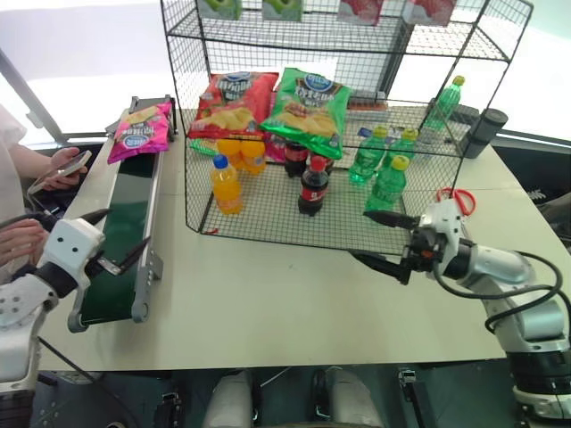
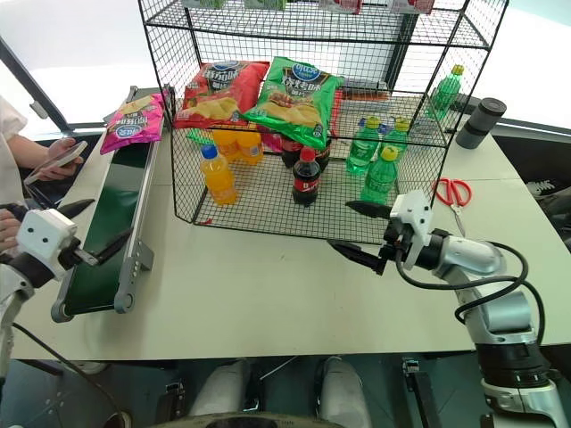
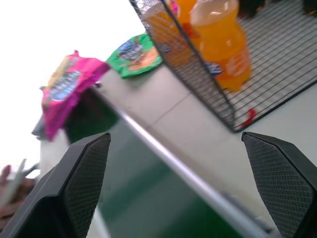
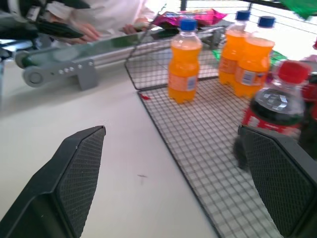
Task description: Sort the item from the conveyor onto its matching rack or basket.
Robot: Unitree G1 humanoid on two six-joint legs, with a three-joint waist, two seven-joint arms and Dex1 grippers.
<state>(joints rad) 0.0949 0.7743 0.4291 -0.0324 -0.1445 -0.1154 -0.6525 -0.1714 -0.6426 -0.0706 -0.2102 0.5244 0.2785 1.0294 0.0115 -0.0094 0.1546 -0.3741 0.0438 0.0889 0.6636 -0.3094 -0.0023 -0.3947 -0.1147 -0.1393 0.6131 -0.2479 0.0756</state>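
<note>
A person's hand (image 1: 64, 169) holds a phone left of the conveyor (image 1: 125, 234). The left gripper (image 1: 116, 239) hovers over the belt's near end, fingers wide, empty. The pink bag (image 1: 141, 130) lies at the belt's far end, its blue logo unreadable. Right of the conveyor stands the rack (image 1: 339, 134), holding crisp bags and bottles whose labels are illegible. The right gripper (image 1: 382, 239) hangs at its front edge, fingers wide, empty.

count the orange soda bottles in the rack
3: one orange bottle stands alone near the black wire rack's front left corner, and two orange bottles stand side by side behind it, under the red crisp bag.
</note>
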